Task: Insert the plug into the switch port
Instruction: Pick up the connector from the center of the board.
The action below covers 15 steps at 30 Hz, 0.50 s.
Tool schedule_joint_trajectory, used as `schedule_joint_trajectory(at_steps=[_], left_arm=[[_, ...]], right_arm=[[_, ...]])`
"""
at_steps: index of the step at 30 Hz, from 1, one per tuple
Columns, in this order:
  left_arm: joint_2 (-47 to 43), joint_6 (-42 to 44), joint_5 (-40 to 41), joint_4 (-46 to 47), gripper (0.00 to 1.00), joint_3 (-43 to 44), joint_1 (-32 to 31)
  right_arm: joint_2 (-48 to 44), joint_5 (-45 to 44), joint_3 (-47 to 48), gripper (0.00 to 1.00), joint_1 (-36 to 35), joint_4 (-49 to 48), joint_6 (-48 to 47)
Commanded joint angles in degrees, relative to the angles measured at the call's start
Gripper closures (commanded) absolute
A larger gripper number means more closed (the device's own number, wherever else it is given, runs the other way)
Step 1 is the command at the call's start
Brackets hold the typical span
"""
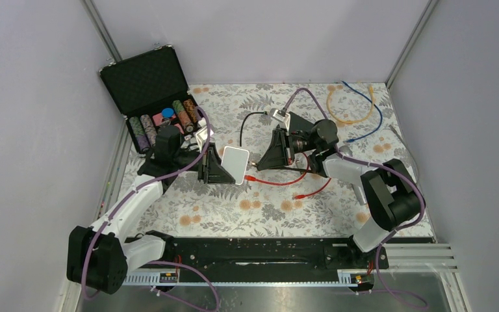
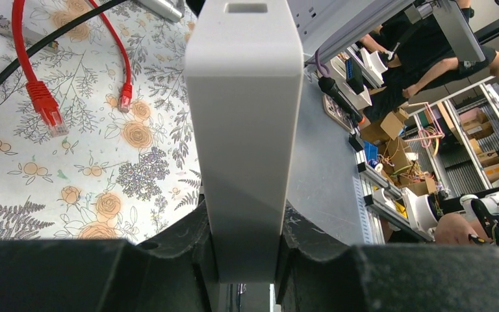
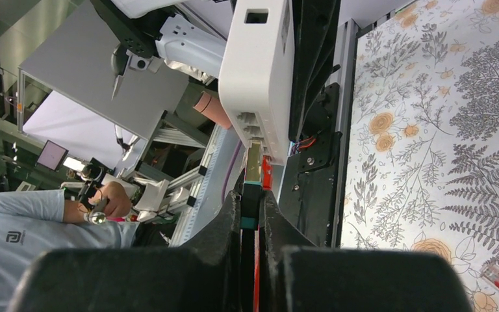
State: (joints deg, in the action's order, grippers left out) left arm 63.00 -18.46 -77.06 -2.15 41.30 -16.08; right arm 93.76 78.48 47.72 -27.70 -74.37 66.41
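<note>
Right gripper (image 3: pixel 252 218), nearly closed, pinches the plug (image 3: pixel 253 166) at the port edge of the white switch (image 1: pixel 236 164), which the left gripper (image 2: pixel 243 244) clamps above the table (image 1: pixel 234 209), both arms reaching inward.

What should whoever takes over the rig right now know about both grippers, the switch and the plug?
Left gripper: jaws shut on the white network switch, held up between the arms.
Right gripper: jaws shut on the Ethernet plug.
Done: both things grasped, plug tip lined up at a port on the switch's edge.
To do: push the plug fully home. Whether it has entered yet cannot be told.
</note>
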Motion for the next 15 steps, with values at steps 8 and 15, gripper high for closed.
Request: schedule_joint_trajectory(at_steps=[8, 15], left_arm=[[0.2, -1.6, -0.6, 6.3, 1.00, 0.1, -0.2], [1.3, -1.5, 0.1, 6.3, 1.00, 0.7, -0.8]], right_arm=[[-5.2, -2.5, 0.5, 1.00, -0.5, 17.4, -15.7], [-9.8, -6.3, 6.1, 1.00, -3.1, 54.5, -43.4]])
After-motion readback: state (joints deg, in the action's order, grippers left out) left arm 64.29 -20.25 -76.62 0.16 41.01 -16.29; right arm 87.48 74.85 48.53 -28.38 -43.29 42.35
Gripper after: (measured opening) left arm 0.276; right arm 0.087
